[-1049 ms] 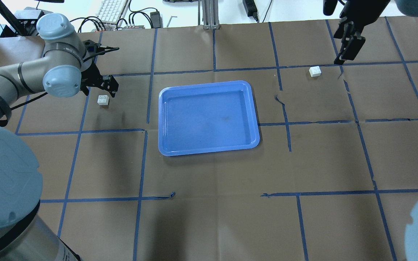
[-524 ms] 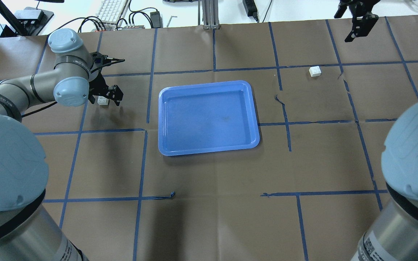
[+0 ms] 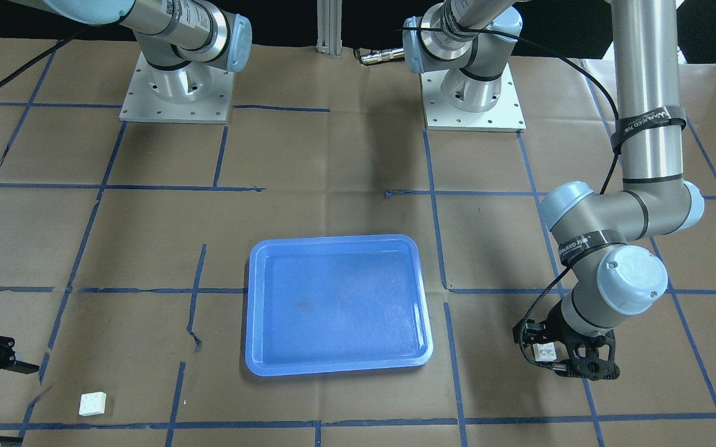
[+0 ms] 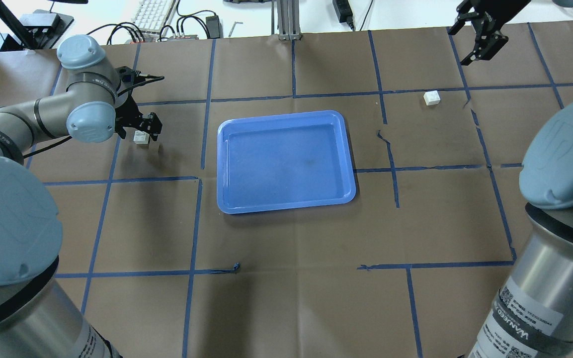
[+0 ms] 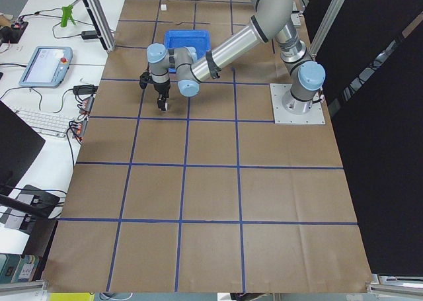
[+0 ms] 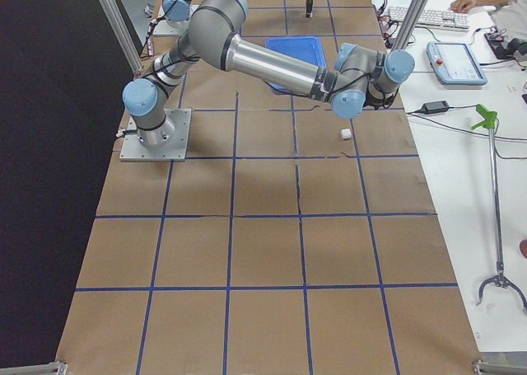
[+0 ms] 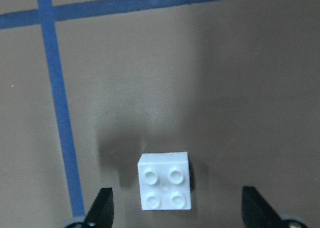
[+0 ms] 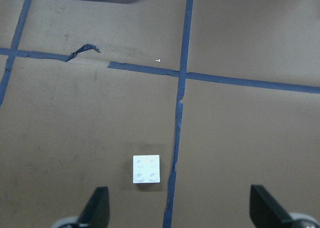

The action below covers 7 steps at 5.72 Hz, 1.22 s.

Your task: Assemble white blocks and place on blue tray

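Note:
One white block [image 4: 141,138] lies on the table left of the blue tray [image 4: 286,204]. My left gripper [image 4: 139,130] is open and low around it. In the left wrist view the block [image 7: 165,180] sits between the fingertips [image 7: 102,208] with a gap on each side. The front-facing view shows this gripper [image 3: 566,361] and block [image 3: 545,352]. The other white block [image 4: 432,97] lies at the far right. My right gripper [image 4: 467,40] is open, high above and beyond it. Its wrist view shows the block [image 8: 146,168] far below.
The tray [image 3: 336,367] holds nothing. Blue tape lines and torn paper seams [image 4: 388,144] cross the brown table cover. My right arm's elbow [image 4: 564,154] rises at the near right. A keyboard and cables [image 4: 154,15] lie beyond the far edge.
My left gripper came down from behind the left block to straddle it. My right gripper came down and pulled back from the right block, and its elbow swung into the near right.

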Available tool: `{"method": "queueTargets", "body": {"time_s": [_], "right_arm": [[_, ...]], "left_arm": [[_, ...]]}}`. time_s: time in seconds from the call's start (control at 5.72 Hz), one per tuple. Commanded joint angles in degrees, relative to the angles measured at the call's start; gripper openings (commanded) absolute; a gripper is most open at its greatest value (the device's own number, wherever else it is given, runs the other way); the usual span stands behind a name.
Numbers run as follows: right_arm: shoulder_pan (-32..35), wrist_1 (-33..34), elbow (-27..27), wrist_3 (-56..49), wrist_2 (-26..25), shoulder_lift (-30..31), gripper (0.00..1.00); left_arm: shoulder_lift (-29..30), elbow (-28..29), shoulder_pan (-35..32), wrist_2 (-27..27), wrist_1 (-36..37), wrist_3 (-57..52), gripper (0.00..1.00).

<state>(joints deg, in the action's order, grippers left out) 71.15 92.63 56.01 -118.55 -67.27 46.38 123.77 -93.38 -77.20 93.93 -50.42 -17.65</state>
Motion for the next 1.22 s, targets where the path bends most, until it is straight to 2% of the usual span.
{"method": "queueTargets", "body": {"time_s": [0.0,0.17,0.35,0.52,0.7,1.05], "right_arm": [[-2.41,-0.08,0.24,-3.27,7.03,-4.44,1.0],[-3.37,-0.08,1.55,-3.36,9.76,-6.02,1.0],[-3.82,0.18,3.65,-3.44,10.75,-6.48,1.0],[-3.82,0.96,5.76,-4.57,10.76,-6.83,1.0],[-3.82,1.32,8.3,-8.85,10.84,-6.92,1.0],[-3.82,1.24,9.21,-9.24,10.76,-6.92,1.0]], "left_arm": [[0.24,0.21,0.12,-0.07,0.06,-0.1,0.89],[0.85,0.21,0.12,-0.07,0.85,-0.11,0.89],[0.86,0.39,0.2,-0.07,1.03,-0.11,0.46],[0.86,0.39,0.12,-0.07,1.03,-0.19,0.25],[0.86,0.39,0.12,0.02,1.2,-0.19,0.13],[-0.71,0.74,-0.66,0.02,0.86,-1.59,0.13]]}}
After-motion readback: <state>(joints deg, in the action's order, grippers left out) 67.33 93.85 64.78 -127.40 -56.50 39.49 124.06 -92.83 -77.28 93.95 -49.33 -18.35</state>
